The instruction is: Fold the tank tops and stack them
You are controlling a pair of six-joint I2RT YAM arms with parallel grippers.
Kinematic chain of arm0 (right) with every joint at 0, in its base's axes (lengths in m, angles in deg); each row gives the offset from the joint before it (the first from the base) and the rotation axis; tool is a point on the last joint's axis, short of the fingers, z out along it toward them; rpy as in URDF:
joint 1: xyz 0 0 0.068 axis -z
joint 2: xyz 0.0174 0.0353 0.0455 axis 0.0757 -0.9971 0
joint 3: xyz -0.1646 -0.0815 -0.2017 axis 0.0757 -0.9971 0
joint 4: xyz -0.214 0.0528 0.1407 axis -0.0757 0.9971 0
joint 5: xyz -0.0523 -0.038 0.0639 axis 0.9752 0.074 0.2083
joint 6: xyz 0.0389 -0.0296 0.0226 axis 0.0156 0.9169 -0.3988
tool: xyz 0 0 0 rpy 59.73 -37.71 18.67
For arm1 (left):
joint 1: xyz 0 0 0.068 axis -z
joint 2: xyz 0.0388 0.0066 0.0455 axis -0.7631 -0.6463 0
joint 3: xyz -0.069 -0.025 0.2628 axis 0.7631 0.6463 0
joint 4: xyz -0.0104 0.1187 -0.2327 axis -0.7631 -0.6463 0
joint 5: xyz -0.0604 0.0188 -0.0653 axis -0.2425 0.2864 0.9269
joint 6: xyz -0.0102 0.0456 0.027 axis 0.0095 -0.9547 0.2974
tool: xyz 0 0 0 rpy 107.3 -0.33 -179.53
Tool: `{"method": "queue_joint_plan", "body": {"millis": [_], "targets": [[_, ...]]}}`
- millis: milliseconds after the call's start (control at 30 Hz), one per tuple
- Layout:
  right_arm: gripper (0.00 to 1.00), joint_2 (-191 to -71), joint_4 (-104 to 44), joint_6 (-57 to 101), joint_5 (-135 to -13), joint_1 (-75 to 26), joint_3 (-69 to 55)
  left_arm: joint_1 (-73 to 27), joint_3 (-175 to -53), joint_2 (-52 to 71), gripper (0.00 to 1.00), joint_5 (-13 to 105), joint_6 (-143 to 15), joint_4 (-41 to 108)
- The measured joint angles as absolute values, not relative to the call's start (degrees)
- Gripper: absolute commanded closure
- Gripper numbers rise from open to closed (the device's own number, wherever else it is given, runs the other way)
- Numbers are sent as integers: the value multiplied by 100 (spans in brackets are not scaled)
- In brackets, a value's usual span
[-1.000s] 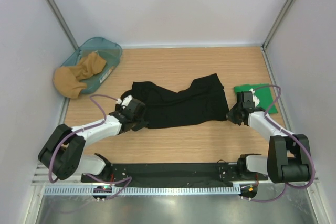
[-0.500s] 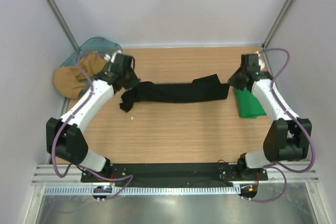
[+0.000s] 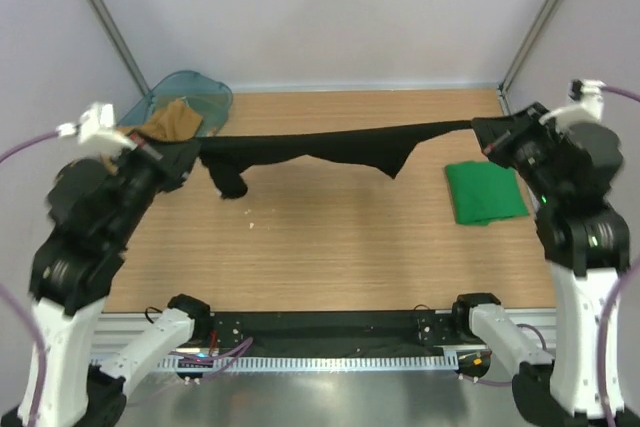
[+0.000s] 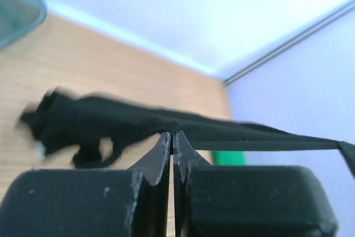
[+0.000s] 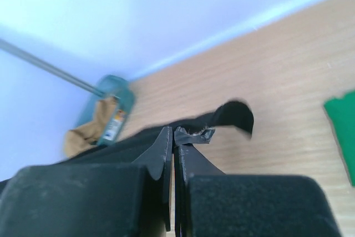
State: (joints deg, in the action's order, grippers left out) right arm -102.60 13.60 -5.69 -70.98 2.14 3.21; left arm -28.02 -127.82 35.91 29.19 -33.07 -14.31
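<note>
The black tank top point(image 3: 320, 142) was held in the air above the counter point(image 3: 330, 257), drawn out into a long, narrow band running left to right across the far half of the scene. Its left end was clamped in the left jaws, which were seen pressed together on the fabric in the left wrist view, with the cloth point(image 4: 222, 131) stretching away from their tips toward the right. Its right end was clamped in the right jaws, likewise closed tight, with a pinch of black fabric point(image 5: 191, 134) caught at their tips. Both the left arm point(image 3: 100, 207) and the right arm point(image 3: 570, 167) were raised high, one at each side of the counter. A bunched part of the garment hung down just right of the left jaws, and a pointed flap drooped right of the middle; whether the bunched part touched the counter could not be told, since the left wrist view was blurred there. The green tank top point(image 3: 485, 192) lay folded flat on the right side of the counter, below and near the right jaws but apart from the black one. A teal basket point(image 3: 205, 92) stood at the far left corner, with a tan garment point(image 3: 165, 122) spilling over its near rim.
</note>
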Motion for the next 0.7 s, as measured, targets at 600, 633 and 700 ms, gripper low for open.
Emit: {"method": "queue_joint_plan", "body": {"millis": [600,633,700], "targets": [[99,-10636,1528,-138,-7131,214,894,-2846,-12701,2690,100,2746,-3482,-1380],[99,-10914,1528,-140,-7098,223,942,-2881,-12776,2397,100,2751,-3506,-1356],[99,-11600,1528,-143,-7074,225,1222,-2988,-13005,1753,100,2790,-3567,-1300]]}}
